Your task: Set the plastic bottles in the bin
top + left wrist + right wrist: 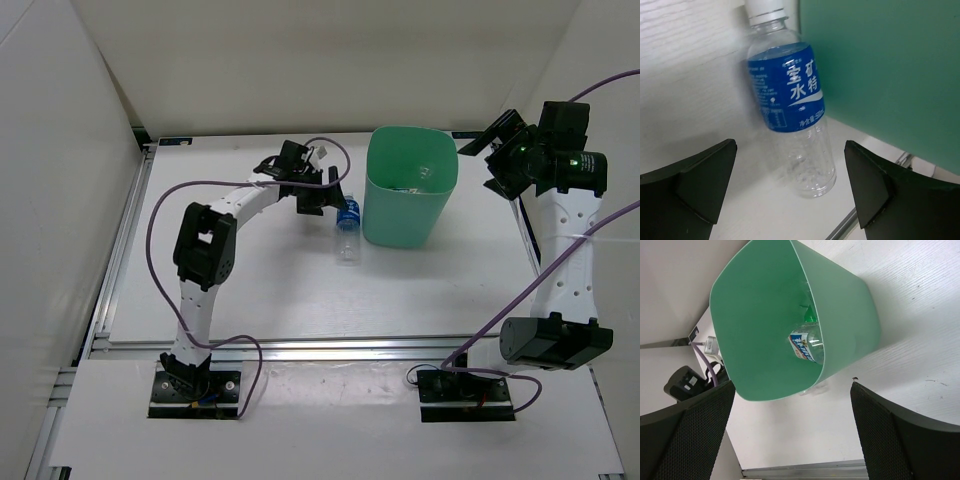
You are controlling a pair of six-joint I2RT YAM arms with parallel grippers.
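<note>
The clear bottle with a blue label (348,226) lies on the table just left of the mint-green bin (408,190). In the left wrist view the bottle (792,100) lies ahead of the jaws, its base nearest them, next to the bin wall (880,70). My left gripper (327,190) is open and empty, just left of the bottle. My right gripper (492,150) is open and empty, held high to the right of the bin. In the right wrist view the bin (765,315) holds a white-red label bottle (805,346) and a green bottle (810,315).
White walls enclose the table on the left, back and right. A metal rail (330,347) runs along the near table edge. Purple cables loop around both arms.
</note>
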